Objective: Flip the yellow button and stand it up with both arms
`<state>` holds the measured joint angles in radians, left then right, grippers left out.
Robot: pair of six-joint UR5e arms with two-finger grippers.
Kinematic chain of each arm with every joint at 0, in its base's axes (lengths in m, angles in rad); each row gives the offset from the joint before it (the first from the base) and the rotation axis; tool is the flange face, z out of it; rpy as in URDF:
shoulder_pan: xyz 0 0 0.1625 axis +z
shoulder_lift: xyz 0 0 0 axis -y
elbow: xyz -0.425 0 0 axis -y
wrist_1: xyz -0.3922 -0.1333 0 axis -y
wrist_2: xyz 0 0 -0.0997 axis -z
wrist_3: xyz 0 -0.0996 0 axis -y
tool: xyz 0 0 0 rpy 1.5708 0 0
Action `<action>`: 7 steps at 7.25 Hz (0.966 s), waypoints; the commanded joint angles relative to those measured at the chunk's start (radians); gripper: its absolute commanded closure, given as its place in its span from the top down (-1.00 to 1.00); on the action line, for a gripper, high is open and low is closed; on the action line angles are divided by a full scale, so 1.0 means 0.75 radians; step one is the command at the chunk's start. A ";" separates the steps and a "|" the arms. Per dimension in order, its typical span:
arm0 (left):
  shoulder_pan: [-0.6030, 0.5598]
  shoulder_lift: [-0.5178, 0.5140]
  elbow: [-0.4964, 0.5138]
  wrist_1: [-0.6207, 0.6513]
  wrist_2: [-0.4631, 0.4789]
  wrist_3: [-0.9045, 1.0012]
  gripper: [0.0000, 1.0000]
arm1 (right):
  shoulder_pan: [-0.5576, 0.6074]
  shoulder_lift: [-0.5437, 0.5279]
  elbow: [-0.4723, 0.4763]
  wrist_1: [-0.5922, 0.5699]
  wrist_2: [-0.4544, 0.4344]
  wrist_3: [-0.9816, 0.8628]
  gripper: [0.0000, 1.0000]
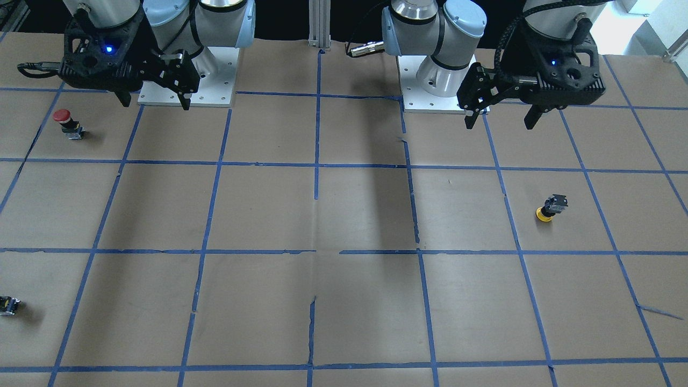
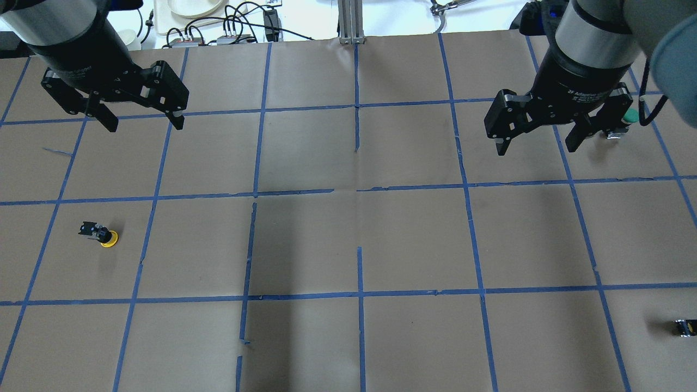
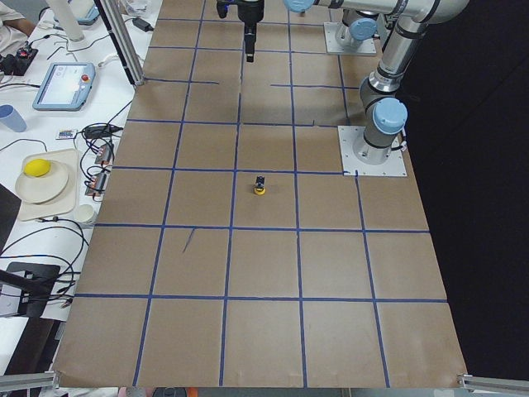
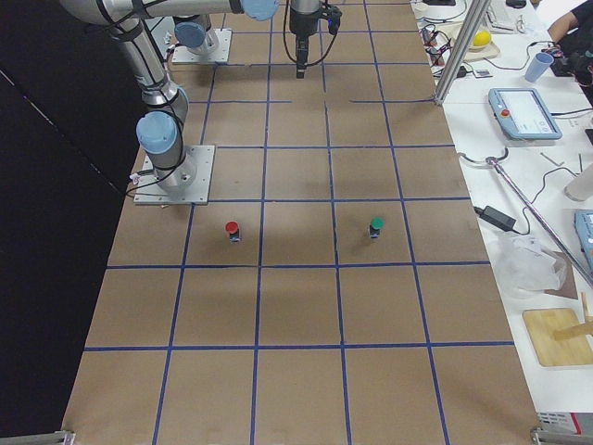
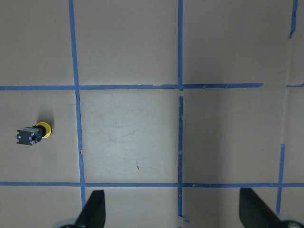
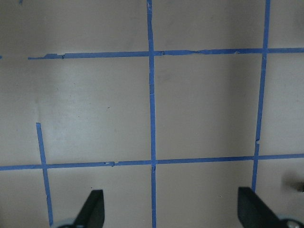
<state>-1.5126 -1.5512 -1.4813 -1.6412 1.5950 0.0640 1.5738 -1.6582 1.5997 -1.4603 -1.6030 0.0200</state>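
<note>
The yellow button [image 1: 551,208] has a round yellow cap and a black-and-grey block body. It rests tipped, with its cap against the brown paper, on my left side of the table [image 2: 101,234]. It also shows at the left of the left wrist view [image 5: 33,134]. My left gripper [image 2: 146,126] hangs open and empty, high above the table and well apart from the button. My right gripper [image 2: 536,148] is open and empty over the far side of the table. Each wrist view shows only its own fingertips [image 5: 92,209] [image 6: 92,209] at the bottom edge.
A red-capped button [image 1: 67,122] stands near the right arm's base. A green-capped button [image 2: 626,117] sits under the right gripper's outer side. The red-capped button's black block [image 2: 685,327] shows at the top view's right edge. Blue tape lines grid the brown paper.
</note>
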 commanded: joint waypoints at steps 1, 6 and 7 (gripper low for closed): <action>0.041 0.007 -0.031 0.026 -0.018 0.021 0.99 | 0.000 0.000 0.000 -0.002 0.000 0.000 1.00; 0.470 -0.004 -0.415 0.352 -0.008 0.629 0.99 | 0.000 0.000 0.000 -0.004 0.000 0.000 1.00; 0.570 -0.032 -0.511 0.546 -0.010 0.703 0.99 | 0.000 0.000 0.000 -0.002 0.000 0.000 1.00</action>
<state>-1.1732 -1.5580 -1.7794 -1.3808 1.5889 0.4907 1.5732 -1.6582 1.6000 -1.4630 -1.6030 0.0199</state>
